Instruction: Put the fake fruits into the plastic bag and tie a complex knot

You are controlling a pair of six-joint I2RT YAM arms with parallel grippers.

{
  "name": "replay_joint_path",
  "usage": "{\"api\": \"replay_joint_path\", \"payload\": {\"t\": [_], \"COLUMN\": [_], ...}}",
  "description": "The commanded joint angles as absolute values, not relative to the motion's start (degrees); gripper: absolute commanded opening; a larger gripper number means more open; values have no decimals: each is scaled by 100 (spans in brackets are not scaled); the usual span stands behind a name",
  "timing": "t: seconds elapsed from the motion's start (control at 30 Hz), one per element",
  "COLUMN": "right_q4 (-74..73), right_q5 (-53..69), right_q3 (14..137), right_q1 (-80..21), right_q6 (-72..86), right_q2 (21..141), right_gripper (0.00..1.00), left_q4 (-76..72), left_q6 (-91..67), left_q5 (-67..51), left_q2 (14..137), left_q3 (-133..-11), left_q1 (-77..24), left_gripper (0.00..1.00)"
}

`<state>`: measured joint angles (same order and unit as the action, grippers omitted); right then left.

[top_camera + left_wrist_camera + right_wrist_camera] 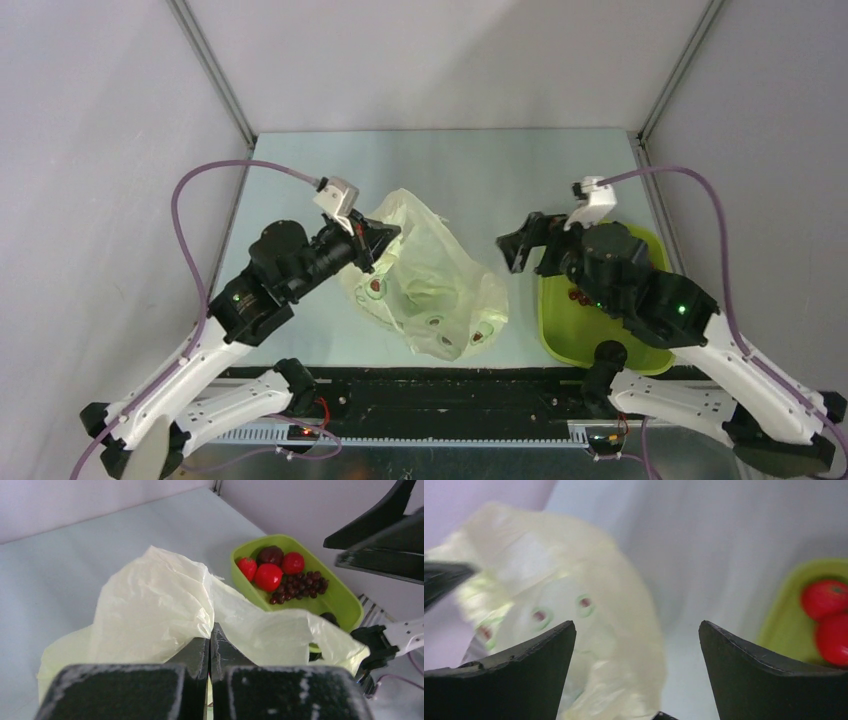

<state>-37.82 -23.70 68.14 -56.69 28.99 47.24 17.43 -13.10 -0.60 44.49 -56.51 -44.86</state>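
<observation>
the left gripper (pixel 210 641) is clenched on a pinched fold of the plastic bag (pixel 155 597). its two dark fingers meet with pale film bunched between the tips. from above, this gripper (pixel 378 240) sits at the bag's far left edge, and the bag (pixel 430 290) spreads from there toward the near right across the middle of the desk (pixel 480 165). round green-ringed prints show through the crinkled film. whether anything lies inside the bag cannot be told.

the right gripper (pixel 636 630) is released, its fingers spread wide with nothing between them. it hangs above the desk (pixel 515 250), between the bag and the lime-green tray (pixel 345 605), apart from both. its own camera view is blurred: the bag (pixel 574 595) reads as a soft pale mass to the left.

the fake fruits (pixel 280 572) lie in the tray, right of the bag: red round ones (pixel 268 576), a maroon one (pixel 270 555) and a dark grape cluster (pixel 300 585). from above, the right arm hides most of the tray (pixel 560 330), and only a few red spots (pixel 578 297) show. in the right wrist view the tray (pixel 784 620) is cut off at the right edge.
</observation>
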Motion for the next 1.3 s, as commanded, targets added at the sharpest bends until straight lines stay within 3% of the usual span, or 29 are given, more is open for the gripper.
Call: {"api": "replay_joint_path", "payload": {"t": [0.0, 0.13, 0.47, 0.87, 1.27], "right_q4": [-5087, -5665, -4238, -3013, -2451], "right_q5": [-3098, -3143, -1826, -1203, -1501], "right_q3": [7109, 6855, 5224, 4531, 4532], "right_q1": [-4811, -3582, -1222, -636, -198], "right_q6": [3146, 3210, 2346, 2040, 1765], "right_q2": [4637, 5008, 5167, 6306, 7579], "right_gripper": [97, 97, 94, 99, 99], "left_q4": [1972, 1645, 1485, 1388, 1286], "left_q6": [-1685, -1864, -2089, -2200, -2284], "left_q5": [170, 230, -312, -614, -782], "left_q2": [4385, 4178, 4232, 4249, 4199], "left_q3": [-6069, -5802, -5511, -5344, -5276], "left_q1": [-4453, -4416, -4007, -3737, -3596], "left_gripper": [0, 0, 0, 0, 0]}}
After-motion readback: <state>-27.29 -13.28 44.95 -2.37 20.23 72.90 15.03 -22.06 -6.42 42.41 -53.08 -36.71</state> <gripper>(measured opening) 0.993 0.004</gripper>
